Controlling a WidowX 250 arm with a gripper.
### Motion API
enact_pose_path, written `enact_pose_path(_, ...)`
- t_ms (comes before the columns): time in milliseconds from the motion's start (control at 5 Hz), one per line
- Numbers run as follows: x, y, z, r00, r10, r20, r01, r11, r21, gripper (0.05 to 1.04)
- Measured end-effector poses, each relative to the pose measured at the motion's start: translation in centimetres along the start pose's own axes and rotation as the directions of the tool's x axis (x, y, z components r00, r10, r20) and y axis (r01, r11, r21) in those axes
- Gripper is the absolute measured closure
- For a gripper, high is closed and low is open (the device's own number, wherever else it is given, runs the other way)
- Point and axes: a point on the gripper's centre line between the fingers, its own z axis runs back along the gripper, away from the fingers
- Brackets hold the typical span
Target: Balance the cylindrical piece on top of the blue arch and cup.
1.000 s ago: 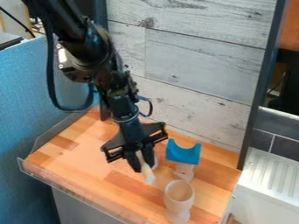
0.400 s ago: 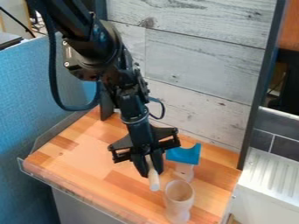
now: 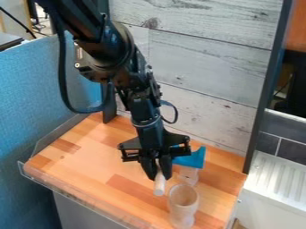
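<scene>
My gripper (image 3: pixel 158 173) hangs over the right half of the wooden surface, shut on a pale cylindrical piece (image 3: pixel 159 184) that points down and toward the camera. Just behind and right of it, the blue arch (image 3: pixel 192 159) rests on a pale cup-like support (image 3: pixel 189 175), its hollow facing up; the gripper covers its left part. The clear cup (image 3: pixel 183 200) stands at the front right, close to the piece's lower end in the view.
The wooden table (image 3: pixel 83 163) has a clear raised rim (image 3: pixel 78 193) along its left and front. A whitish plank wall (image 3: pixel 203 67) rises behind, a blue partition (image 3: pixel 27 107) is at left, and a white ribbed unit (image 3: pixel 272 188) stands at right.
The gripper has moved right with the cylindrical piece held in it, and now covers part of the blue arch. The arch and both cups have stayed put.
</scene>
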Motion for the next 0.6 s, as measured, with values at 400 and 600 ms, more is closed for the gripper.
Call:
enact_pose_path(400,1.4,-0.8,-0.2,0.996,-0.082,-0.024,0.081,0.996,-0.028,0.842)
enact_pose_path(600,1.7,-1.5,-0.3,0.993,-0.108,-0.042,0.106,0.994,-0.039,0.842)
